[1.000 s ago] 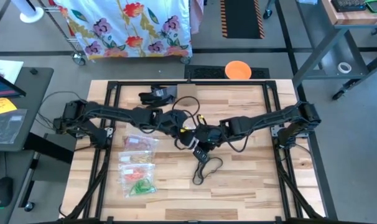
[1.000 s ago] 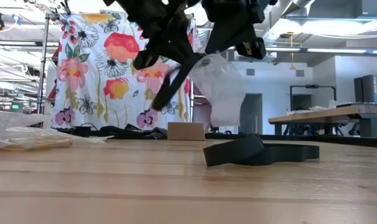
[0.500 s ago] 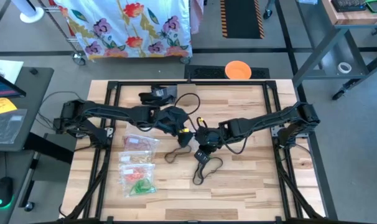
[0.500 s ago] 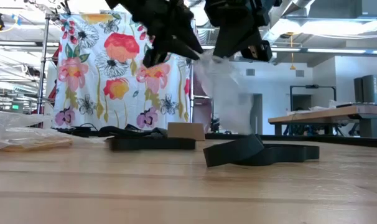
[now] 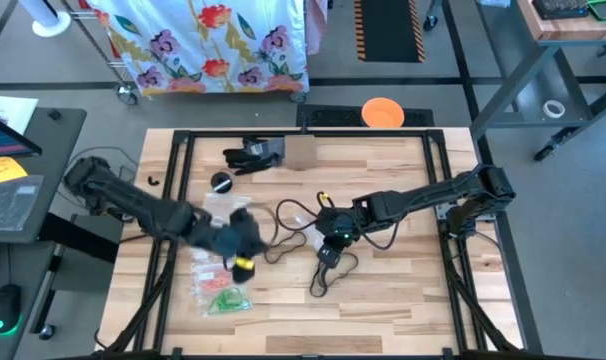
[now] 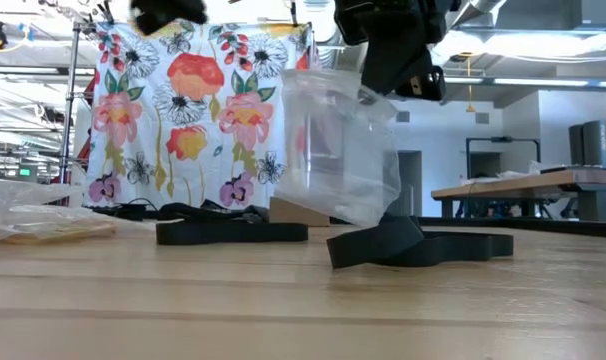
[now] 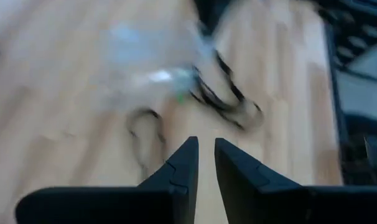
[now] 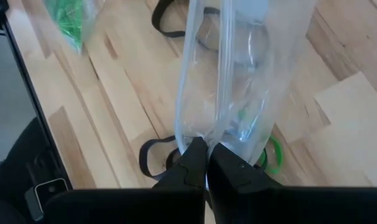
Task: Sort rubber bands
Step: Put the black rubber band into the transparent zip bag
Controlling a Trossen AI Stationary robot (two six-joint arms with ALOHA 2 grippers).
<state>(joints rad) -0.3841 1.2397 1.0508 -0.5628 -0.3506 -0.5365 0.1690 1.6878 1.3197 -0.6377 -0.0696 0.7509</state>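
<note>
My right gripper [image 5: 329,229] is shut on a clear plastic zip bag [image 6: 338,150] over the table's middle. A green loop [image 8: 272,154] shows low by the bag; whether it is inside, I cannot tell. Two black rubber bands lie on the wood: one loop [image 5: 281,250] left of the bag, a larger one [image 5: 333,270] nearer the front edge. My left gripper [image 7: 206,152] stands open a narrow gap with nothing between its fingers, above the filled bags at the left [image 5: 221,270]. Those hold red, yellow and green rubber bands [image 5: 223,298]. My right gripper pinches the bag's upper edge [image 8: 204,142] between its two fingers, coming from above and slanting down. The bag hangs below the fingers, bulging open. Its lower end [image 6: 368,212] reaches down behind the larger black band; whether it rests on the table I cannot tell.
A small cardboard box [image 5: 301,152], a black bundle [image 5: 251,153] and a round black piece [image 5: 221,182] sit toward the far edge. An orange disc [image 5: 382,112] lies beyond the table. Bare wood stretches along the near and right sides.
A black rubber band that hung from my left gripper beside the bag has dropped and now lies flat on the table. My left gripper has then swung quickly toward the table's left and near side, over the filled bags. The clear bag has swung and bulged out below my right gripper.
</note>
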